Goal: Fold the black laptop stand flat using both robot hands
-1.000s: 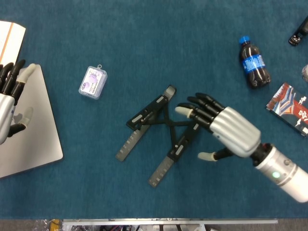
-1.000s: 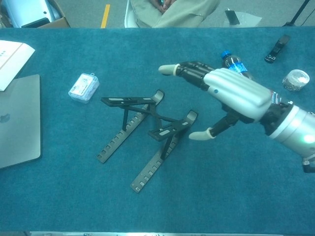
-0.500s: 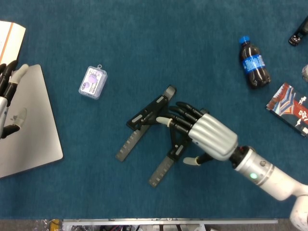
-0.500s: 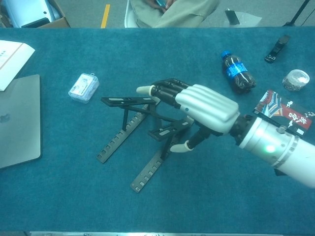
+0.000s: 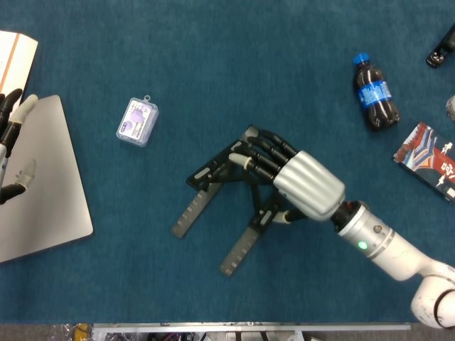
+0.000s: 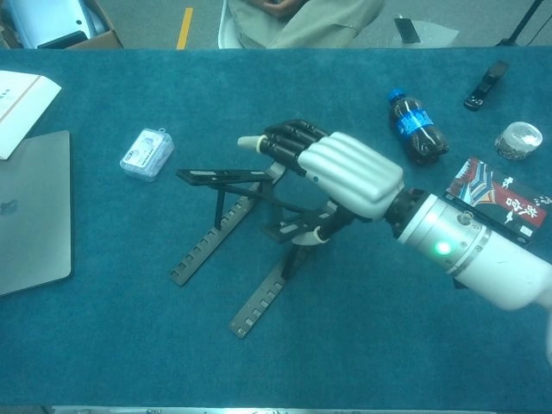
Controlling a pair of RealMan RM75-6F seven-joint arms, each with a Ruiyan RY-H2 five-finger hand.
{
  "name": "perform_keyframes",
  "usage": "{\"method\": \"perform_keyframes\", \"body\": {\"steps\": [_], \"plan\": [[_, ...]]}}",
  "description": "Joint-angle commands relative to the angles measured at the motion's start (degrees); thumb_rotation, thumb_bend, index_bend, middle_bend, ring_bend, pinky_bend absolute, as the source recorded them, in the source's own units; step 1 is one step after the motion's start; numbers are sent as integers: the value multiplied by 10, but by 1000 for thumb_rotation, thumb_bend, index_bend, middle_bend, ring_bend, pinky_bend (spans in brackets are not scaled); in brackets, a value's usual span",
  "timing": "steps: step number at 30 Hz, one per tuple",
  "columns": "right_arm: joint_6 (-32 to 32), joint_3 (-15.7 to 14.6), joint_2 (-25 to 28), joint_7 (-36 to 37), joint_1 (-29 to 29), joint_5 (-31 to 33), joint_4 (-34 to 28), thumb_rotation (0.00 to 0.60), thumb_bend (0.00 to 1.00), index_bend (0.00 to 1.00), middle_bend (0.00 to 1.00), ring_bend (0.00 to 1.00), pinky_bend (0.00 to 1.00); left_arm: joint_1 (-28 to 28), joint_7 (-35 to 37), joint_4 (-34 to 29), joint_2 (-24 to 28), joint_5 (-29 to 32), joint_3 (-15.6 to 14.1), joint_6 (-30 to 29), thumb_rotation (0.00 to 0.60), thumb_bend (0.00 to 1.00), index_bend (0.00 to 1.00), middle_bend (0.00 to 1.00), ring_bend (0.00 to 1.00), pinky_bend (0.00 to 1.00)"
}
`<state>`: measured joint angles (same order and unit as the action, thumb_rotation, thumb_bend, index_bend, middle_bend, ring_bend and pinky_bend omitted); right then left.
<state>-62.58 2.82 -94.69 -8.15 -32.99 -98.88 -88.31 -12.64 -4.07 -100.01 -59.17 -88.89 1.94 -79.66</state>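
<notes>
The black laptop stand [image 5: 192, 207] stands unfolded mid-table, its two notched rails running toward the front left and its upper bars raised [image 6: 207, 176]. My right hand [image 5: 307, 185] lies over the stand's right half, fingers [image 6: 285, 138] stretched across the raised ends and thumb [image 6: 323, 235] against the right upper bar. I cannot see a closed grip. My left hand [image 5: 10, 142] hovers at the far left edge above the laptop, fingers apart and holding nothing; it shows only in the head view.
A closed silver laptop [image 5: 43, 206] lies at the left, a white booklet [image 5: 15, 57] behind it. A small clear plastic box [image 5: 137, 121] sits left of the stand. A cola bottle [image 5: 375, 94], a red-black packet [image 5: 432, 160] and a small clear round tub are at the right.
My right hand has moved left from beside the stand onto it, fingers now over the raised ends and thumb at the right bar. The left hand slid further toward the left edge.
</notes>
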Motion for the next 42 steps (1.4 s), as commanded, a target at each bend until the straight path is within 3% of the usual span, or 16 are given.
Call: {"method": "perform_keyframes", "body": {"steps": [1,19,34,42], "plan": [[-17,8,-4,-14,0,2,11,600,0,0,109,0,6,0,-2,1,1,4,1,1,600,410,0,29,0,39],[-71,34,40,-35,17,41,10,600,0,0,109,0,6,-17,47,-4,26,-10,-7,35,600,409,0,39,0,39],[-92,29,82,-15,49,84,18,600,0,0,108,0,6,-17,42,-7,21,-15,-13,35,600,409,0,42,0,39],[-110,25,102,4,53,67,-9,600,0,0,108,0,6,-16,36,-14,24,-11,-14,34,600,409,0,44,0,39]]}}
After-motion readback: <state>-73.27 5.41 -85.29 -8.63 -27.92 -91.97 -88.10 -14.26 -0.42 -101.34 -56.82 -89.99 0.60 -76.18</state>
